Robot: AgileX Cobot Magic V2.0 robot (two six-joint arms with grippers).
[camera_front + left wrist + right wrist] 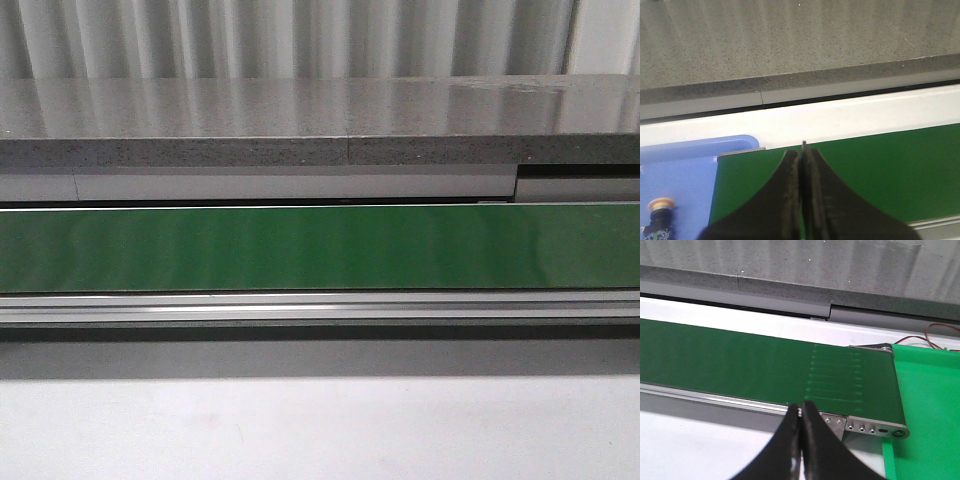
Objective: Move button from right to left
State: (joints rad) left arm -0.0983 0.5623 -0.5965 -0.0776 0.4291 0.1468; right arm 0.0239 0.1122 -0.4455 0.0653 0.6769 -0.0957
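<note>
The front view shows only the green belt running across, a grey ledge behind it and the pale counter in front; neither arm nor the button appears there.

The left gripper hangs over the left end of the belt with its jaws pressed together and nothing between them. Beside that end lies a blue tray, and in it a button with a yellow-orange cap sits near the frame edge, partly cut off, so its body is hard to read.

The right gripper is likewise closed and empty, poised at the near rail of the belt close to its right end, where a green mat begins and thin wires trail behind. No button shows on the right side in any view.

Judging from this, either the one piece in view has already been delivered to the left, or the next piece has not yet come within sight. To do the step well, the right arm should first find a button on its side, part the jaws before descending, close on the boxy body rather than the round cap, and set it upright on the belt.
</note>
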